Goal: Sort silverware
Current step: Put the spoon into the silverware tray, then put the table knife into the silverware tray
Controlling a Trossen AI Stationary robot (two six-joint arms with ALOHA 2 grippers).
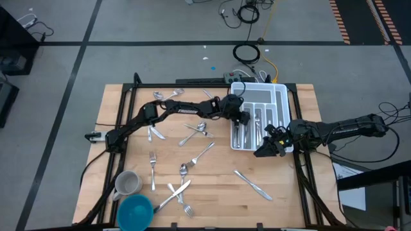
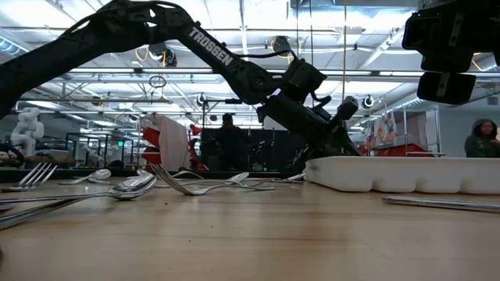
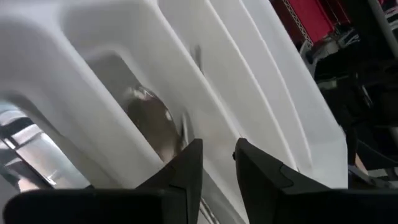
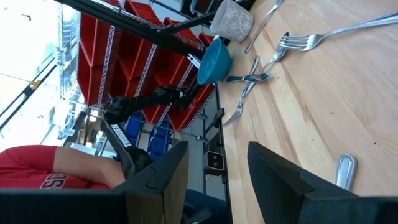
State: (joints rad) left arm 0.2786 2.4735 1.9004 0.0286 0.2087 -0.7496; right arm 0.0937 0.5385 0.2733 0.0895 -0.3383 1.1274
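Wooden counter (image 1: 212, 179) held scattered silverware (image 1: 196, 129), mug (image 1: 127, 183) & bowl (image 1: 135, 211); left gripper (image 1: 241, 117) over tray (image 1: 277, 96), jaws spread, empty; right gripper (image 1: 268, 147) beside tray, jaws apart.

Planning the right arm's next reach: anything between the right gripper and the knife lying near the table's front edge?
High view: bare wood between the right gripper and the knife; the white tray sits behind the gripper, off that line.

Grey floor (image 1: 160, 25) with dark lines; red bins (image 4: 118, 56) on shelving.
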